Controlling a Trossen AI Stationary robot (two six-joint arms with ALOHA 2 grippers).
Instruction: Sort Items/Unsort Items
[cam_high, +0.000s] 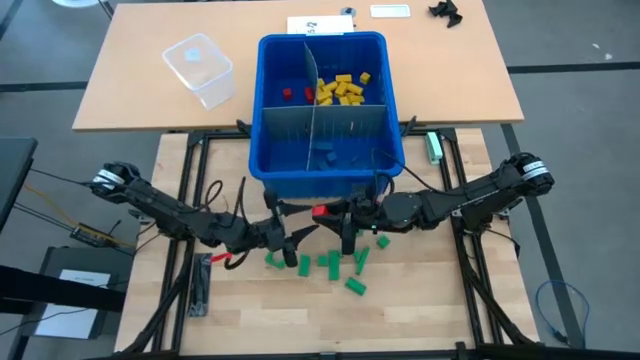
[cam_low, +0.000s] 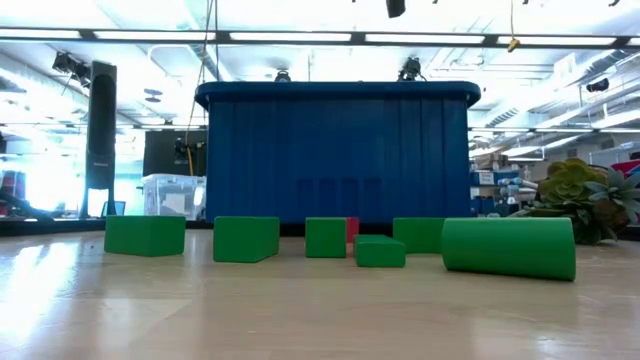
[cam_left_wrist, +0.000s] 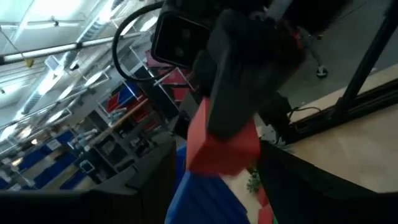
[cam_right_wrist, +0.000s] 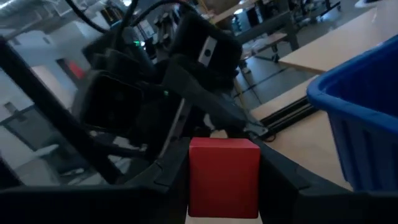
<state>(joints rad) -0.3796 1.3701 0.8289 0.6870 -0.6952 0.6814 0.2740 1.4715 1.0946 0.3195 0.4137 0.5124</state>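
Note:
A red block (cam_right_wrist: 224, 177) hangs in the air in front of the blue bin's (cam_high: 325, 185) near wall, with my right gripper (cam_high: 338, 213) shut on it. My left gripper (cam_high: 300, 243) faces it from the table's left and is open. Its fingers (cam_left_wrist: 149, 180) stand wide apart around the block (cam_left_wrist: 221, 146), and no touch shows. Several green blocks (cam_high: 332, 262) lie flat on the wooden table below both grippers. In the low view they (cam_low: 247, 239) line up before the bin (cam_low: 335, 150). Neither gripper shows in the low view. My right gripper pinches the red block by two opposite sides (cam_right_wrist: 194, 180) between its two fingers (cam_right_wrist: 166, 182). The fingers come level from the table's right. The block is lifted clear of the table, above the green blocks.
Grey dividers (cam_high: 310, 122) split the bin. Yellow blocks (cam_high: 342, 90) fill its far right compartment and a few red ones (cam_high: 295, 94) its far left. A clear plastic container (cam_high: 200, 68) stands on the far table, left of the bin. A small green-and-white object (cam_high: 433, 148) lies right of the bin.

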